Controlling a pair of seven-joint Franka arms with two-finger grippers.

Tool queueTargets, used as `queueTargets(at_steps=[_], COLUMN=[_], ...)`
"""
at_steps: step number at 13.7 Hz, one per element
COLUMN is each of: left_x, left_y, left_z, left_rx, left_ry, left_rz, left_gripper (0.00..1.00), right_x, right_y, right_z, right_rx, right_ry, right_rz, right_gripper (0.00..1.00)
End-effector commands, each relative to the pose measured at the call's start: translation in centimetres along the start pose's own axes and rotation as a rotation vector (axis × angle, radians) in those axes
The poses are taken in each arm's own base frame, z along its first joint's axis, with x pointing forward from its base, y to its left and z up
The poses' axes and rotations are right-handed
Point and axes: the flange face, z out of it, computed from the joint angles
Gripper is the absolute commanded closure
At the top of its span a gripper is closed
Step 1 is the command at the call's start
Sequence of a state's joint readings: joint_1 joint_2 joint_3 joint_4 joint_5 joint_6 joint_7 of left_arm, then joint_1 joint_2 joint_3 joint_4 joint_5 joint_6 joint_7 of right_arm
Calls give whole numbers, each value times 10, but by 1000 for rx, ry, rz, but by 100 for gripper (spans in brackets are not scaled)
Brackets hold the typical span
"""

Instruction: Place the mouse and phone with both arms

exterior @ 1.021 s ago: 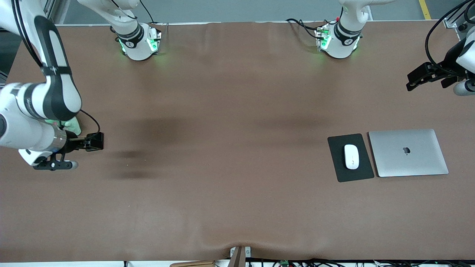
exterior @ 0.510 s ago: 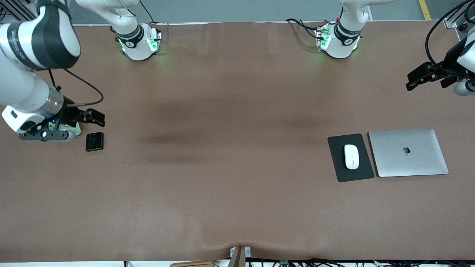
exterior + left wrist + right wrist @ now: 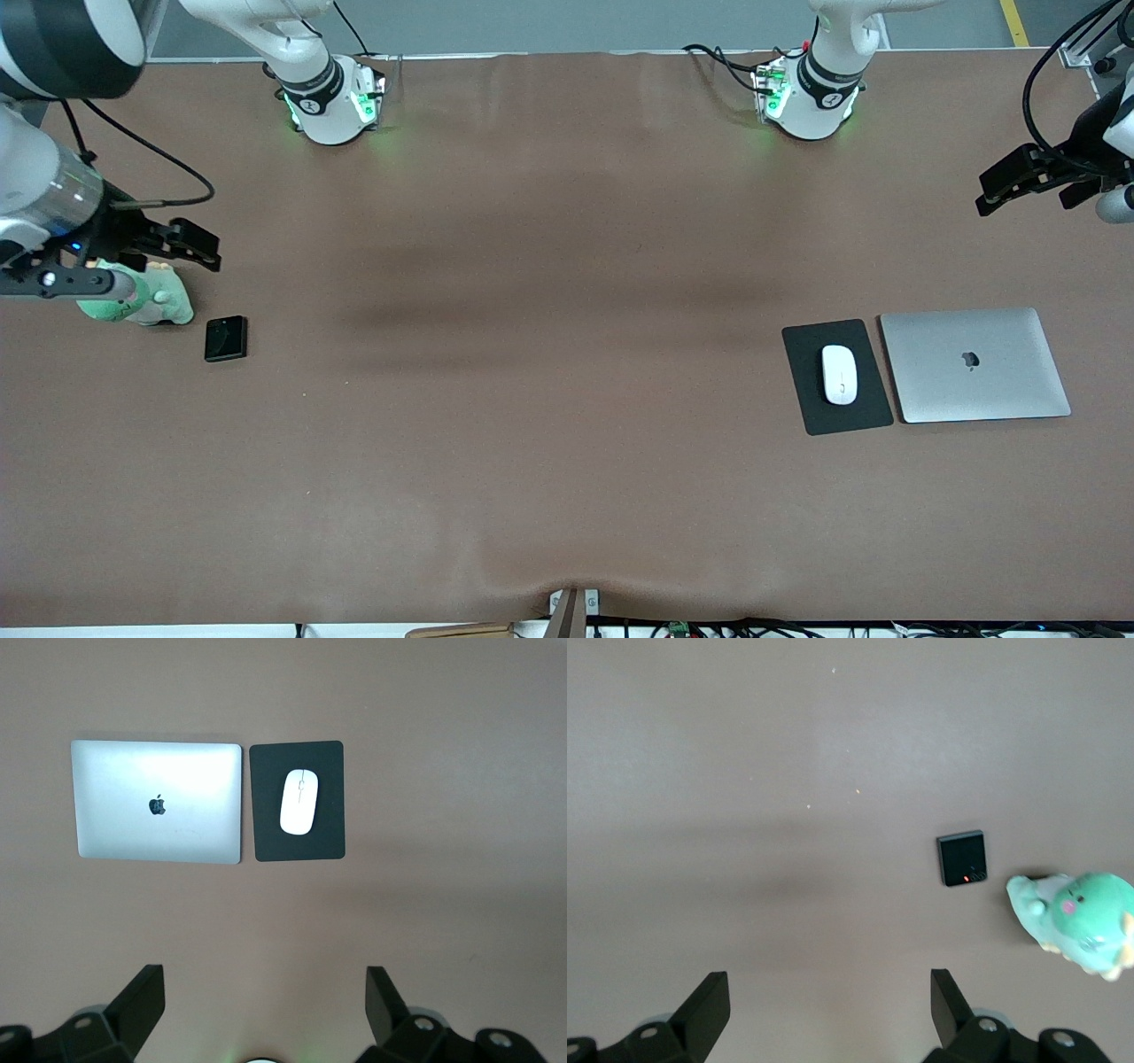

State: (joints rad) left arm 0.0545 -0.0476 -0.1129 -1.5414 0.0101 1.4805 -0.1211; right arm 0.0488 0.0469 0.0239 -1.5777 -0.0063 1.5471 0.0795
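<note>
The right hand (image 3: pixel 190 245) partly hides the green plush dinosaur (image 3: pixel 151 301).

Wide bare table (image 3: pixel 549 399) between the two groups. My right gripper (image 3: pixel 190 244) hangs open off to the side of the plush dinosaur (image 3: pixel 142 301), which sits just beside the phone (image 3: pixel 226 338); the phone's other sides stand free. Laptop (image 3: pixel 974 365) flanks the mouse pad (image 3: pixel 837 377) closely; mouse (image 3: pixel 839 374) clear from above

Both end effectors (image 3: pixel 190 245) (image 3: pixel 1019 177) raised — fingers spread wide
</note>
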Motion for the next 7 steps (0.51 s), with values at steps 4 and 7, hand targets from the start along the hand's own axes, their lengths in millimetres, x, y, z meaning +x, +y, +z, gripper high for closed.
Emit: queueTargets(at_steps=[4,7], left_x=[-5,-7], left_y=[0,2], left_z=[-7,-8], left_rx=[-20,-20], left_ry=[5,3], left_rz=[2,6], left_gripper=[0,0], right_x=[-19,-25], right_y=[32,47], right_z=[-31,-25], right_rx=[11,68], right_ry=[3,10], right_rz=[0,35], right_gripper=[0,0])
